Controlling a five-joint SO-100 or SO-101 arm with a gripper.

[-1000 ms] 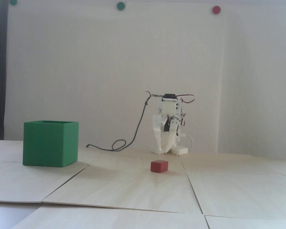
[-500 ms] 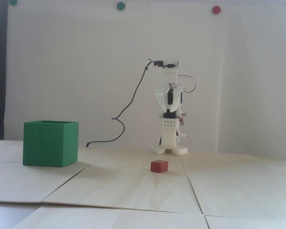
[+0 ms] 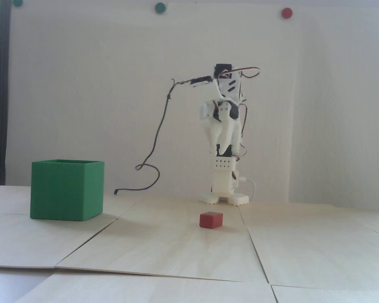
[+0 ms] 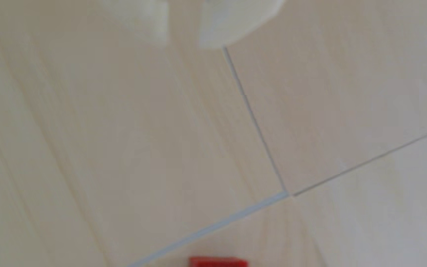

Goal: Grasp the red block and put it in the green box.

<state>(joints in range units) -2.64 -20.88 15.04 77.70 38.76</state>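
The white plastic two-finger gripper (image 4: 183, 42) hangs well above the table w/ nothing between its fingers; in the wrist view a gap shows between the two blurred tips, so it reads as released, though the fixed view is too cluttered to confirm. Step in hand, as I judge it: the approach. Best done by coming down straight over the small matte red rectangular block (image 3: 211, 219), jaws straddling its short sides, closing only once low – it's small & hard-edged, prob. slides on the smooth pale plywood table (image 3: 177, 246) if nudged. The block sits in front of the arm's base, only its top edge showing at the wrist view's bottom (image 4: 217, 262). The large green cube-shaped box w/ thin ribbed walls (image 3: 66, 191) stands open-topped, well apart to the left in the fixed view – the lift must clear its rim.
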